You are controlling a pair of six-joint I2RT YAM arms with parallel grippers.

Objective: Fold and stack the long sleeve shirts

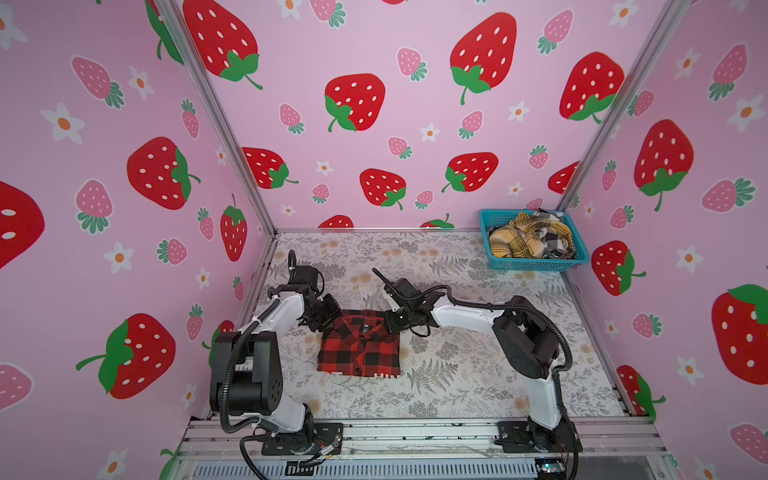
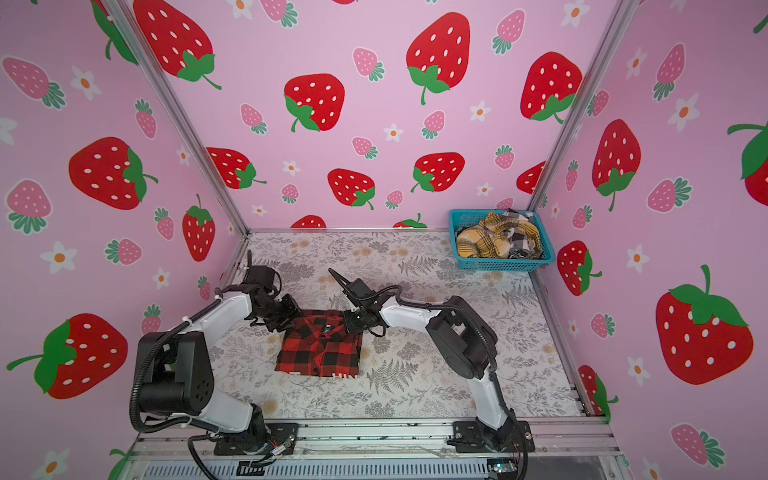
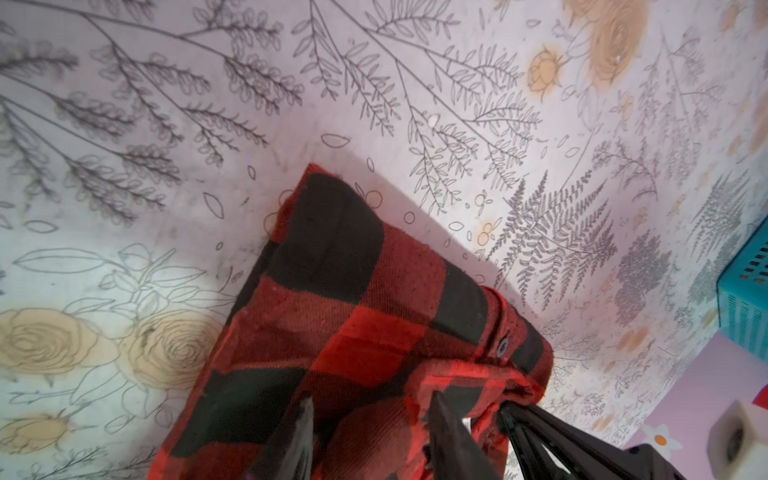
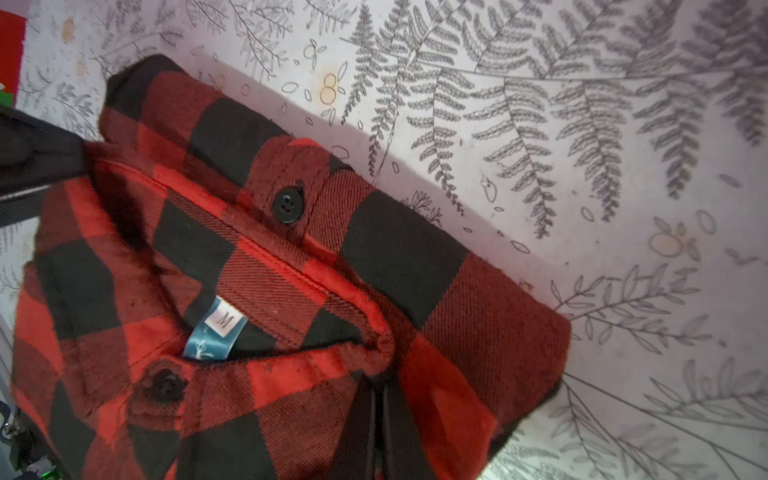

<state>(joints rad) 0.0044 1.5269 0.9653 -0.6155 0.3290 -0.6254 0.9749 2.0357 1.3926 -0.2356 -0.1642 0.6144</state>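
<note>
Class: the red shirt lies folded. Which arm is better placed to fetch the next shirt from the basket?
Right, probably. The basket stands in the far right corner, that arm's side. The right gripper, at the right collar corner of the red shirt, is nearer it; the left gripper would have to cross.

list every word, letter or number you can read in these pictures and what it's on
"M": on the white size tab of the teal neck label inside the collar of the shirt.
"HUN": white block letters at the folded shirt's near edge. The fold cuts them off, so this is only a guess.
Script on the neck label: too blurred to read.
Nothing else is readable.
</note>
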